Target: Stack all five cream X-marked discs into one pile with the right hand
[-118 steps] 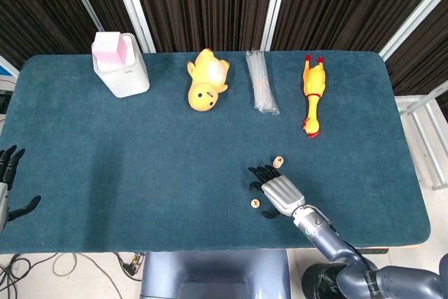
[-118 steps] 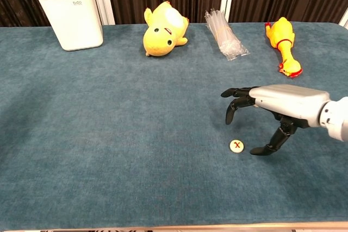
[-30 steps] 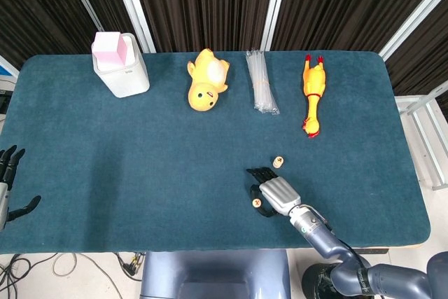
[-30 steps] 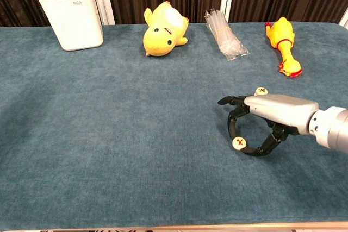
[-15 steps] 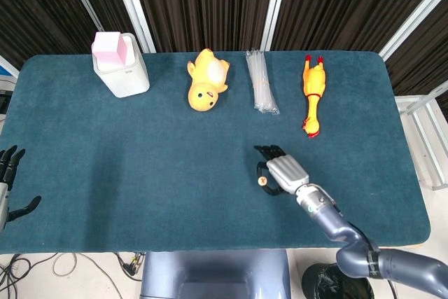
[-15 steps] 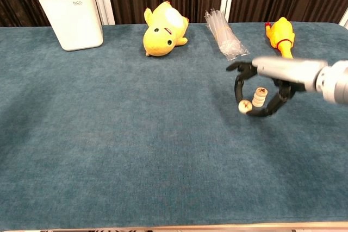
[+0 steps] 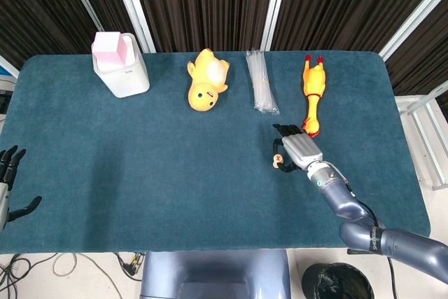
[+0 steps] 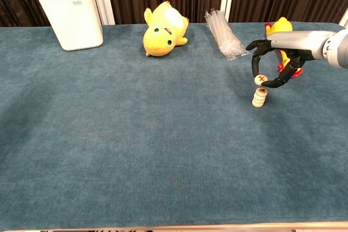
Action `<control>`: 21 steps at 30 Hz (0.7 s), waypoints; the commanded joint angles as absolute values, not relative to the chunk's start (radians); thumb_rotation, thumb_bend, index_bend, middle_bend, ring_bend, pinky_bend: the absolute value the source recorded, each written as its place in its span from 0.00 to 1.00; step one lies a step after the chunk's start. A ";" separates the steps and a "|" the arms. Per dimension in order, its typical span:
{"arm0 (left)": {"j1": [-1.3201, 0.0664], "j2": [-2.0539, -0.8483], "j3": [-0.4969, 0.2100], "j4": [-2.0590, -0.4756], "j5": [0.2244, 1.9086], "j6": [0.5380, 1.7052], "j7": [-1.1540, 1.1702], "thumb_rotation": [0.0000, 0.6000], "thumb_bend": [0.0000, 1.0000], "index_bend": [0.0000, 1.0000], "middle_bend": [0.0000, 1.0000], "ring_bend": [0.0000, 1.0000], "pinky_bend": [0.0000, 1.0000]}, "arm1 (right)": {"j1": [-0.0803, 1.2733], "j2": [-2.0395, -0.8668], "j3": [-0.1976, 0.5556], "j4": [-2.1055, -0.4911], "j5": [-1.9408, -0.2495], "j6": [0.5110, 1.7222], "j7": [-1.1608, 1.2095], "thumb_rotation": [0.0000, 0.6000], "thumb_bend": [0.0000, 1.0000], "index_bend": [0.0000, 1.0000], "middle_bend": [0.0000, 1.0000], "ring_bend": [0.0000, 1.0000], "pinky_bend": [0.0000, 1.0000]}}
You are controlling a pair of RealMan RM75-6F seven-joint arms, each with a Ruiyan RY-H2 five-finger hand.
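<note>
The right hand [image 8: 274, 61] holds one cream X-marked disc [image 8: 261, 79] pinched between its thumb and fingers [image 8: 255, 63], just above the pile of discs [image 8: 259, 97], which stands on the counter [image 8: 136, 134]. In the chest view a small gap shows between the held disc and the top of the pile, so the two are apart. The head view shows the same right hand [image 7: 297, 150] with the disc [image 7: 277, 158] at its fingertips, the pile mostly hidden beneath it.

Half a second ago the hand carried the disc lower and to the near side of the pile; now it has risen and moved over the pile, toward the rubber chicken [image 8: 281, 30]. A second ago the disc lay flat on the counter well nearer the front edge than the pile, with the fingers curled around it, and 3.9 s ago the hand hovered over it without touching. The pile itself has stayed where it was, on the near side of the rubber chicken and of the bundle of clear straws [image 8: 224, 39].

The left hand [image 7: 8, 180] hangs off the counter's left edge in the head view, fingers apart and holding nothing, unchanged across the frames. The yellow plush duck [image 8: 163, 28] and the white bin [image 8: 72, 17] also sit as before.
</note>
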State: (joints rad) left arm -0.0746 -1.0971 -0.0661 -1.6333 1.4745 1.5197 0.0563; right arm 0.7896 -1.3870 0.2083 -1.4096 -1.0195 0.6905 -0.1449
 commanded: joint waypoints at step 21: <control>-0.074 -1.102 -0.068 -1.633 1.470 1.521 0.069 1.00 0.17 0.05 0.00 0.00 0.02 | 0.796 -1.421 0.178 -1.332 -1.019 0.682 -0.104 1.00 0.41 0.52 0.01 0.02 0.04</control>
State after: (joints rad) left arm -0.0744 -1.1015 -0.0682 -1.6327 1.4698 1.5212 0.0686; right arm 0.7960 -1.4206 0.1779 -1.3323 -1.0194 0.6823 -0.1040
